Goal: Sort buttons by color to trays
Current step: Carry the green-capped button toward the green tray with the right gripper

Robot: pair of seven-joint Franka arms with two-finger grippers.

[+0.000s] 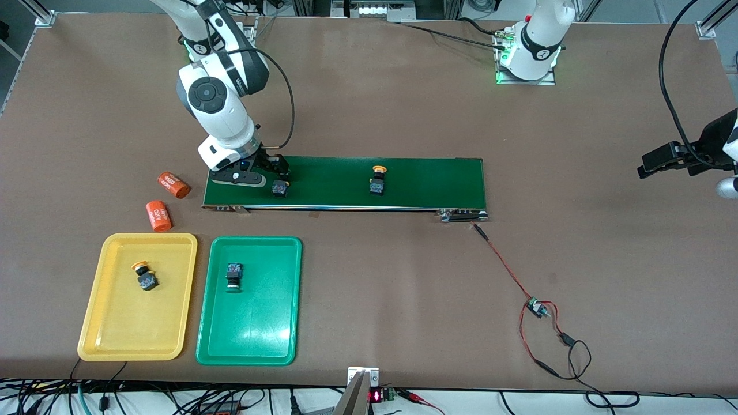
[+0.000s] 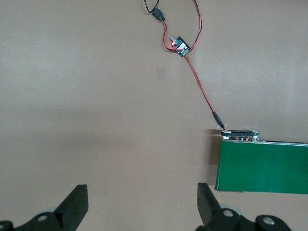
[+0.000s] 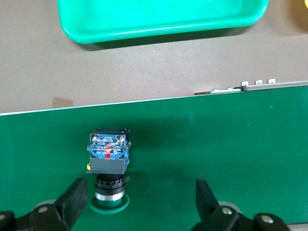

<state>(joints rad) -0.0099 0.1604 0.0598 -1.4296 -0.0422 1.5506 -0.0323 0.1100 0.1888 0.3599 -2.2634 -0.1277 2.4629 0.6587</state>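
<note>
A green-capped button (image 1: 280, 188) (image 3: 109, 166) lies on the dark green belt (image 1: 426, 184) at the right arm's end. My right gripper (image 1: 281, 173) (image 3: 140, 195) hangs open just over it, with the button's cap close to one finger and no contact visible. A yellow-capped button (image 1: 377, 180) stands mid-belt. The yellow tray (image 1: 132, 328) holds a yellow-capped button (image 1: 145, 276). The green tray (image 1: 253, 328) (image 3: 159, 19) holds a green-capped button (image 1: 233, 276). My left gripper (image 1: 648, 166) (image 2: 143, 197) waits open over bare table off the belt's other end.
Two orange cylinders (image 1: 173, 185) (image 1: 158, 215) lie on the table between the belt and the yellow tray. A red wire (image 1: 507, 271) runs from the belt's end (image 2: 262, 166) to a small circuit board (image 1: 536, 307) (image 2: 180, 46).
</note>
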